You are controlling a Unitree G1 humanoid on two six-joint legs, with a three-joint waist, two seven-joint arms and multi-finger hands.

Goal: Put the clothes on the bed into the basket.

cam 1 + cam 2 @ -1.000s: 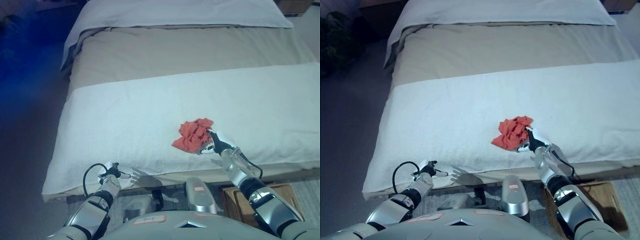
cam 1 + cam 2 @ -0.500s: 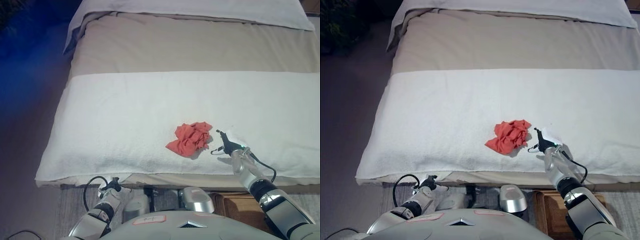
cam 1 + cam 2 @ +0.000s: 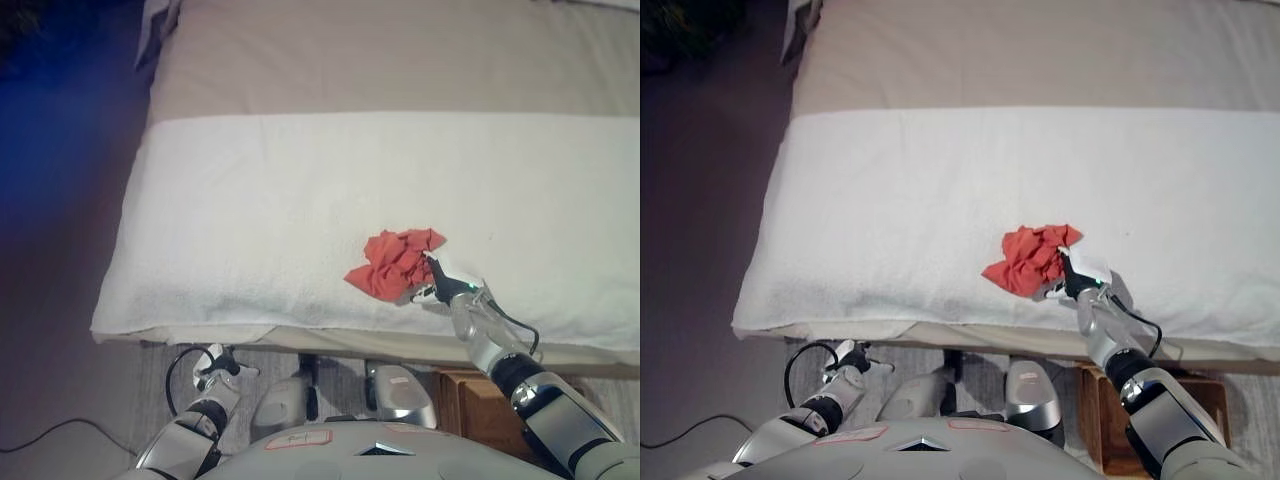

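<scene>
A crumpled red cloth lies on the white blanket near the bed's front edge. My right hand hovers just above the blanket at the cloth's right edge, with its fingers spread and its tips touching the cloth. It also shows in the right eye view. My left hand hangs low at the lower left, below the bed's front edge, with relaxed fingers that hold nothing. A brown basket stands on the floor under my right arm, mostly hidden by it.
The bed's beige cover stretches beyond the white blanket. Dark floor runs along the bed's left side. The bed's front edge lies between me and the cloth.
The view has shifted. My right hand, half a second ago apart from the cloth on its right, now touches its right edge. My left hand sits lower, below the bed edge.
</scene>
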